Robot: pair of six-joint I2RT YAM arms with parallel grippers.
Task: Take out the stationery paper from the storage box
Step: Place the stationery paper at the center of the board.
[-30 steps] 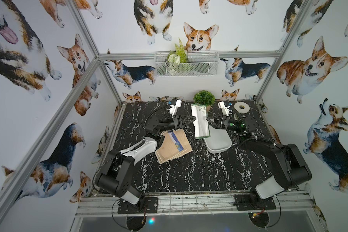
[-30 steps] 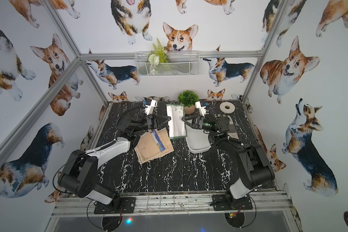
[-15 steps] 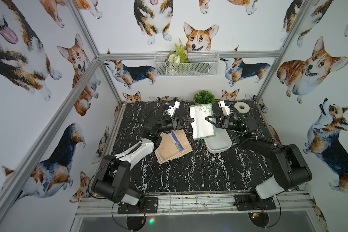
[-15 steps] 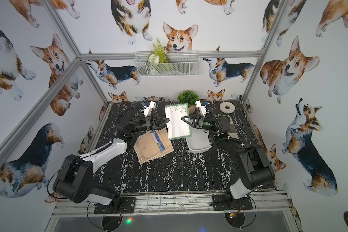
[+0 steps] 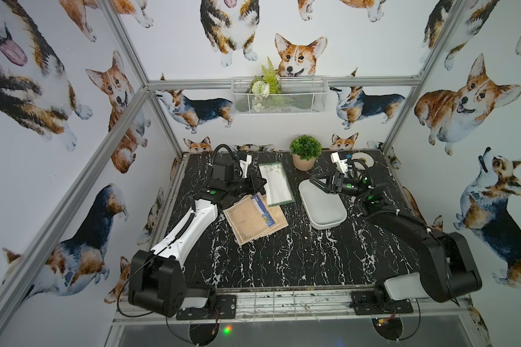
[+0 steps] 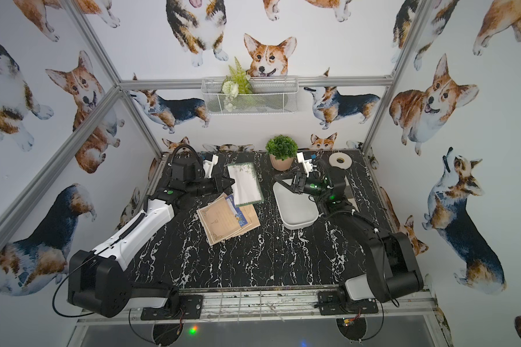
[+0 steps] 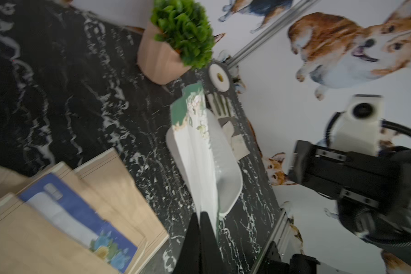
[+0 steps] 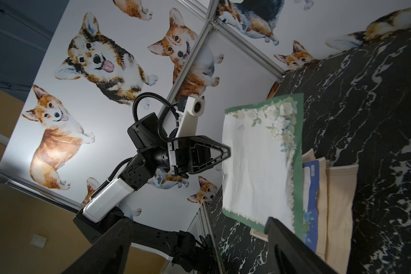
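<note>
My left gripper (image 5: 263,187) is shut on one edge of a white, green-bordered sheet of stationery paper (image 5: 275,184), holding it up off the table; the left wrist view shows its fingertips (image 7: 205,219) pinched on the sheet (image 7: 197,151). A stack of tan sheets (image 5: 253,220) with a blue-floral one (image 5: 263,208) lies on the table below it. The white storage box (image 5: 328,223) stands to the right with nothing showing inside. My right gripper (image 5: 315,181) hangs open over the box's far end, apart from the sheet (image 8: 256,166).
A potted plant (image 5: 305,151) stands at the back behind the sheet and box. A white tape roll (image 5: 363,157) lies at the back right, with a work glove (image 7: 220,104) near it behind the box. A wire basket (image 5: 278,96) hangs on the back wall.
My right gripper has opened wider, staying over the box. My left gripper has carried the green-bordered sheet to the left, over the stack.
</note>
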